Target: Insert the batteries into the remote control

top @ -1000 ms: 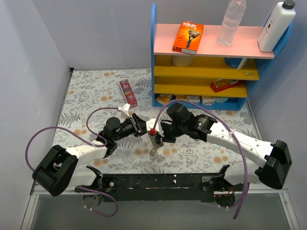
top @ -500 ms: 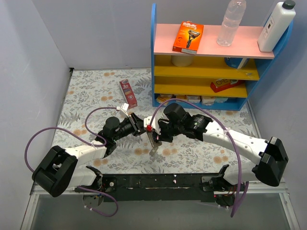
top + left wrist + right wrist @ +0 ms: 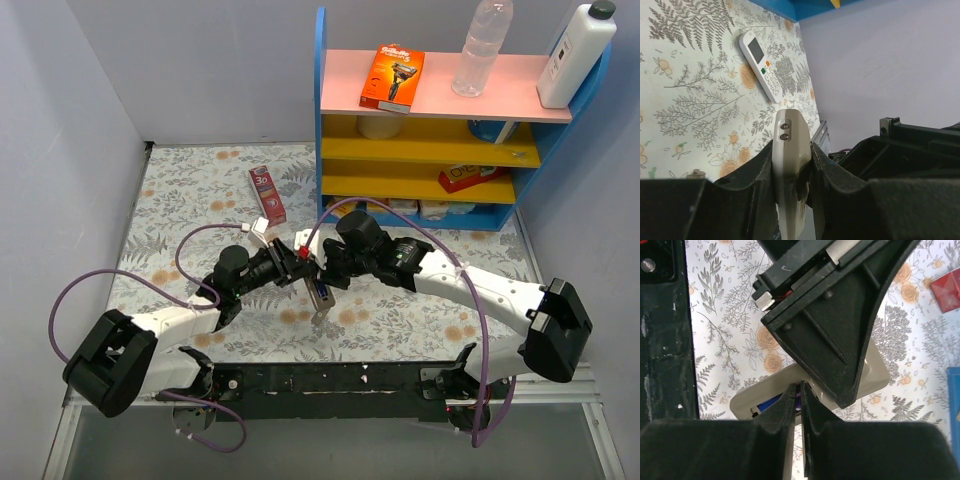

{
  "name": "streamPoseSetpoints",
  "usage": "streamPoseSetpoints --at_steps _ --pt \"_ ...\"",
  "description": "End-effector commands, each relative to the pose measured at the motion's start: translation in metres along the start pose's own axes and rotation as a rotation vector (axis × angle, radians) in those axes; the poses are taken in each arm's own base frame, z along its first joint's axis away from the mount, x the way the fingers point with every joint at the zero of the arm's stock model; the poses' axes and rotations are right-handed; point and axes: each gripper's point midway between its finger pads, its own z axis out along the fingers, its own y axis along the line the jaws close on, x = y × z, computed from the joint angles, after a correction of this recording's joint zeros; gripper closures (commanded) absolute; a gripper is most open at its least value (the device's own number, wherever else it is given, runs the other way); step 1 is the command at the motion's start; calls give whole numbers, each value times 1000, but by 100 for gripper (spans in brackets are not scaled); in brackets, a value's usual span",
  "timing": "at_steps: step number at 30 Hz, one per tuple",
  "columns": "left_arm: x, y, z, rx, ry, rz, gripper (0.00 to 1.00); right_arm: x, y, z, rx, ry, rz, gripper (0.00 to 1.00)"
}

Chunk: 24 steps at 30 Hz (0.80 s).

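Left tool (image 3: 792, 150) is clamped on a beige remote control (image 3: 789, 170). Only its wrist view shows a second white remote (image 3: 760, 65), lying flat on the counter (image 3: 690, 75). Right tool (image 3: 800, 392), fingers all but together, meets the held remote. Its wrist view shows a blue battery (image 3: 771, 403) in the open bay, at the fingertips.

Top view overhead; wrist views close-up, all sharing remote control (image 3: 320, 294).
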Motion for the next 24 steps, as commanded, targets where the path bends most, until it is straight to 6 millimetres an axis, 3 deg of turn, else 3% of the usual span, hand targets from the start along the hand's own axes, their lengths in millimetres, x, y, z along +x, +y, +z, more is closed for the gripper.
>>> streamPoseSetpoints --at_steps 1,2,3,6,8,10,15,18,24 --pt "-8 -39 -7 109 -40 175 100 -23 -4 -3 32 -59 78 78" --pt "-10 -23 -7 36 -55 177 100 -24 -5 -6 51 -64 120 59" --pt "-12 -13 -8 1 -64 200 100 -26 -6 -10 66 -70 136 51" --pt "-23 20 -18 -138 -133 208 100 -25 -9 -23 132 -73 209 31" --pt "-25 40 -26 -229 -145 211 100 -8 -10 -26 172 -21 287 16" --pt "-34 54 -33 -304 -188 216 100 5 -10 -26 196 18 344 10" --pt "-40 77 -55 -420 -232 179 100 51 -8 -19 268 144 480 12" --pt "-37 87 -64 -457 -240 145 100 69 -6 -9 264 234 519 21" --pt "-32 86 -70 -447 -233 128 100 96 -7 17 250 336 546 41"
